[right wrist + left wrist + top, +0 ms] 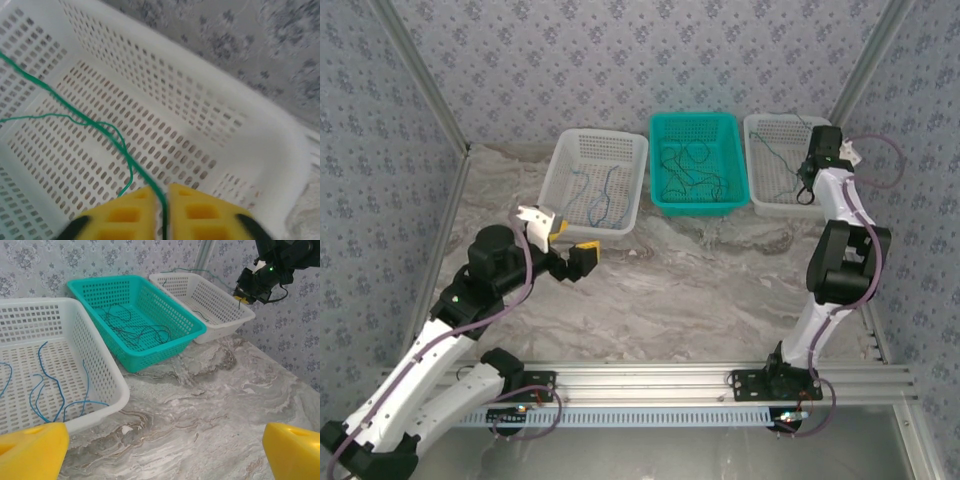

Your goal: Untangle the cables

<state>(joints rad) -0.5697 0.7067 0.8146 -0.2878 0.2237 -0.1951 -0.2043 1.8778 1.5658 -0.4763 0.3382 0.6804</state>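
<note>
Thin blue cables [603, 195] [50, 385] lie curled in the left white basket [560, 150]. A tangle of dark cables [695, 175] [135, 330] rests in the teal basket [692, 118]. My left gripper [582, 260] [165, 450] hovers over the bare table in front of the left basket, wide open with nothing between its yellow fingers [32, 452]. My right gripper [807, 190] [164, 205] hangs over the right white basket [760, 125]. Its jaws stand slightly parted, and a green cable [90, 122] runs from the narrow gap through the air toward the basket's back rim.
The three baskets stand side by side at the back of the marbled table [700, 290]. Patterned walls close in the back and both sides. The aluminium rail [650, 380] carrying the arm bases runs along the near edge.
</note>
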